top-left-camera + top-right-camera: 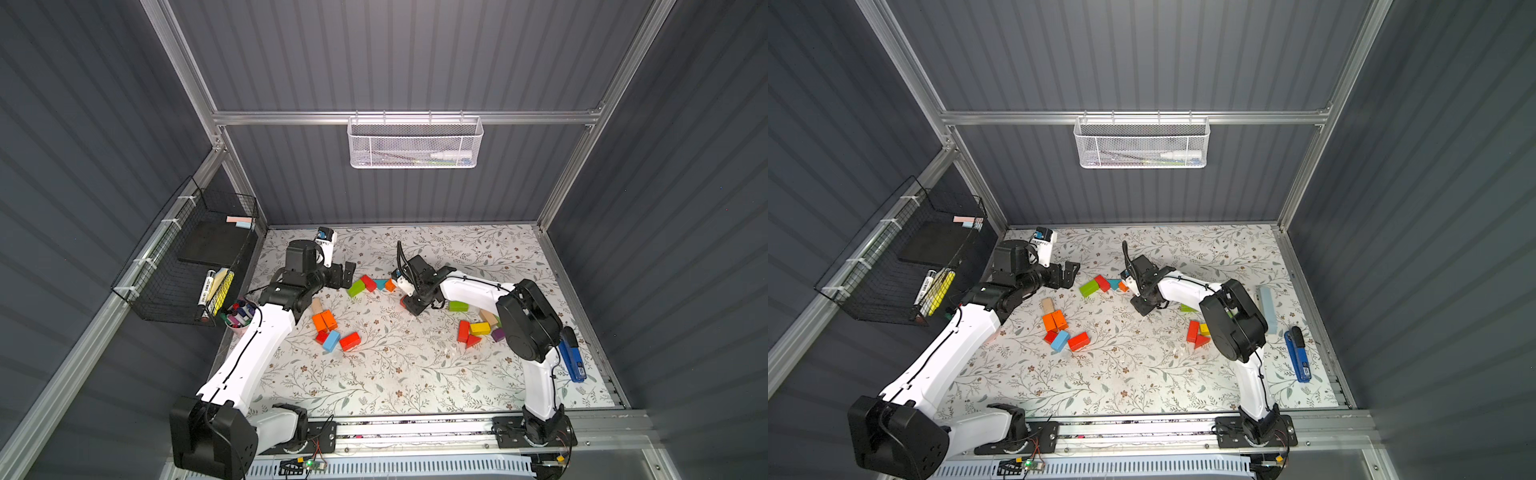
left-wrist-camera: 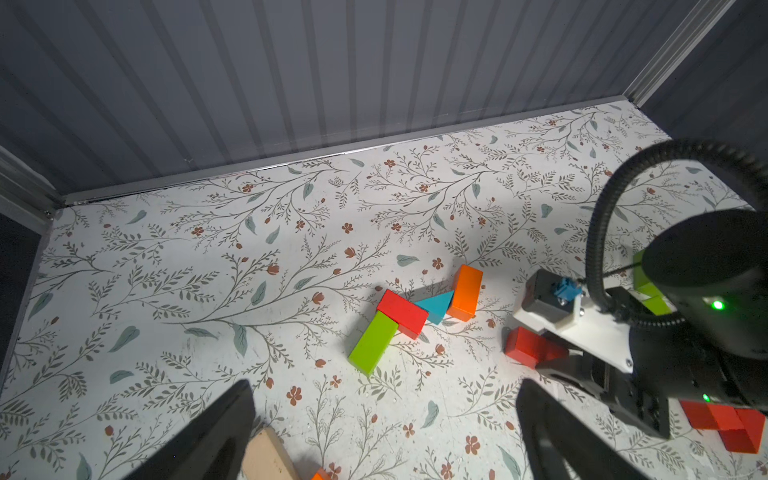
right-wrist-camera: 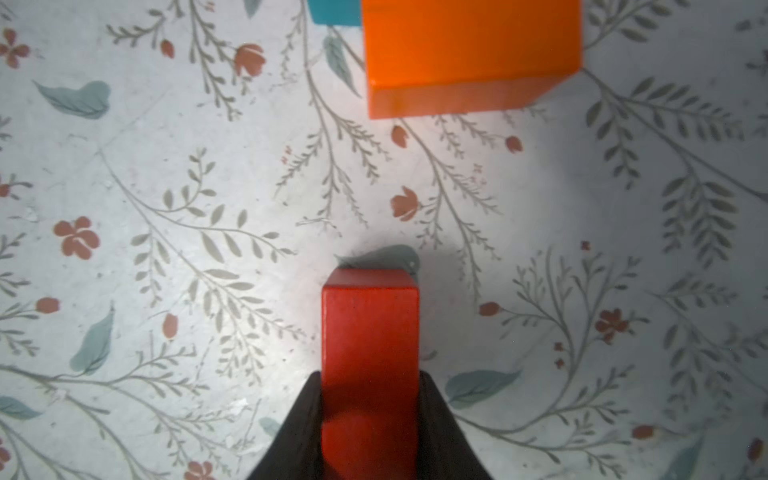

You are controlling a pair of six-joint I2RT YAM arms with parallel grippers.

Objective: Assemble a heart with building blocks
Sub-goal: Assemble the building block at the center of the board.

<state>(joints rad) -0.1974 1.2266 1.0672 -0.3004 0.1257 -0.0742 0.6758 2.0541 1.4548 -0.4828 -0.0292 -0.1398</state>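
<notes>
**Right arm brings a red brick to the outline.** The red brick [image 3: 370, 316] is clamped by its long sides between the dark fingers of the right gripper [image 3: 370, 374]. Its free end points at the orange brick [image 3: 469, 54] just ahead, with a strip of bare floral mat [image 3: 166, 166] between them. Whether the brick's underside touches the mat cannot be told. Gripping the sides leaves the end face clear, probably so it can be butted against a neighbour.

The orange brick ends a short bent run at mid-table: a green brick [image 1: 356, 288], a second red brick [image 1: 368, 283], a teal wedge [image 1: 380, 284], then the orange, each touching the next. The bend reads as the start of a heart's upper edge. On that reading, the held brick is meant to carry the line on from the orange end. The job looks to be at an early stage, with most pieces unused.

The left gripper [image 1: 347, 275] hangs just beside the green end of the run, its jaws spread wide and empty. It appears to be kept clear of the work yet within reach of the left pile [image 1: 331, 340] of tan, orange, blue and red pieces. The right pile [image 1: 479, 328], of green, red, yellow, tan and purple pieces, lies by the right arm's elbow. A cup of marker pens [image 1: 239, 313] stands at the table's left edge, well apart from the blocks.
</notes>
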